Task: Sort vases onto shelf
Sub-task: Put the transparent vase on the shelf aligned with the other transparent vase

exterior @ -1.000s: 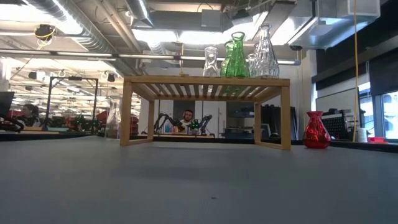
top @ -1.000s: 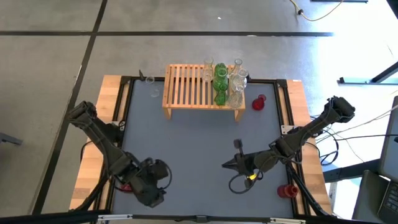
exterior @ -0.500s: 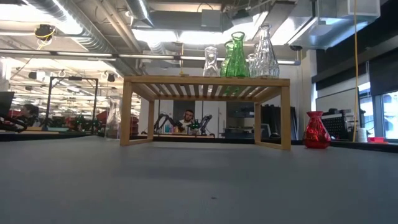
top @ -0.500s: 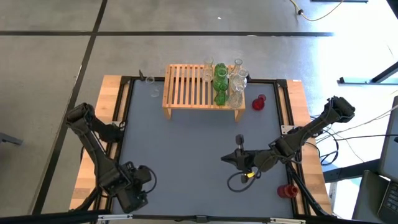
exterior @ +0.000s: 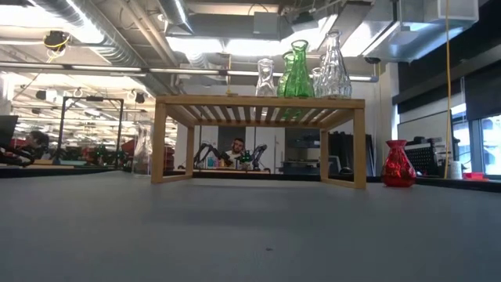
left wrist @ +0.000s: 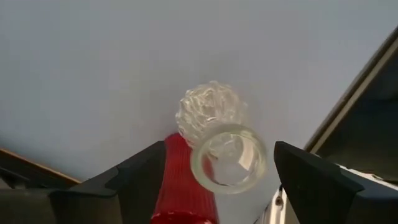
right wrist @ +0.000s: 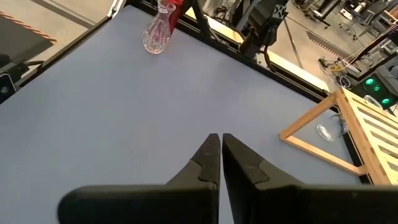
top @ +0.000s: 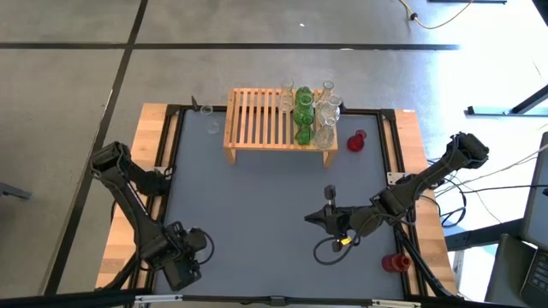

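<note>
Looking down from the high view: left gripper (top: 182, 267) hangs at the table's near-left corner; right gripper (top: 318, 223) waits mid-table, fingers together. Low light-wood slatted shelf (top: 278, 120) already carries several vases.

Low view: round red glass vase (exterior: 398, 164) stands beside the shelf.

Left wrist view: fingers apart above a clear knobbly glass vase (left wrist: 214, 134), touching a ribbed red vase (left wrist: 183, 186). Centre on the clear neck only, descend straight, avoid nudging the red one.
</note>
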Controlling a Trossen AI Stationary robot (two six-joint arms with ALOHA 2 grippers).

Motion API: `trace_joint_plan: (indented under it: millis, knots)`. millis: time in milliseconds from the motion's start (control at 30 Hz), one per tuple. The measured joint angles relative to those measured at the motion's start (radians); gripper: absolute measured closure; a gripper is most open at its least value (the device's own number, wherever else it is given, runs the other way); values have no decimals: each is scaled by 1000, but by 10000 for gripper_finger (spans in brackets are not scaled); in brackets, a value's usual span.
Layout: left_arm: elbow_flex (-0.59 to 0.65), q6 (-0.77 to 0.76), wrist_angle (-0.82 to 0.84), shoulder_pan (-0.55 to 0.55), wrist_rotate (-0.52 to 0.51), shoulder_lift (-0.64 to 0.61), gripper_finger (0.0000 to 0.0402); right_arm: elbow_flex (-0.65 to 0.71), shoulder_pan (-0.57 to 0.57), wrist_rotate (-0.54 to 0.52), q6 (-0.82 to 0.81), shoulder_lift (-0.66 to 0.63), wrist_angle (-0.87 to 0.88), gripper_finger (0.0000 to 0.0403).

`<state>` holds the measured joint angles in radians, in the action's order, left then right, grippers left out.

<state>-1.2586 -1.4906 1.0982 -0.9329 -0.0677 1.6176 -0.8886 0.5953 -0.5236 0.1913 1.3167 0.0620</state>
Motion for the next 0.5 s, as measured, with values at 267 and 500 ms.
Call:
trace_joint_plan:
  millis: [267, 500]
  knots:
    - [53, 0, -58, 1, 17, 0, 164, 0, 0, 0, -2, 0, 23, 391]
    - [57, 49, -65, 1, -27, 0, 246, 0, 0, 0, -2, 0, 23, 391]
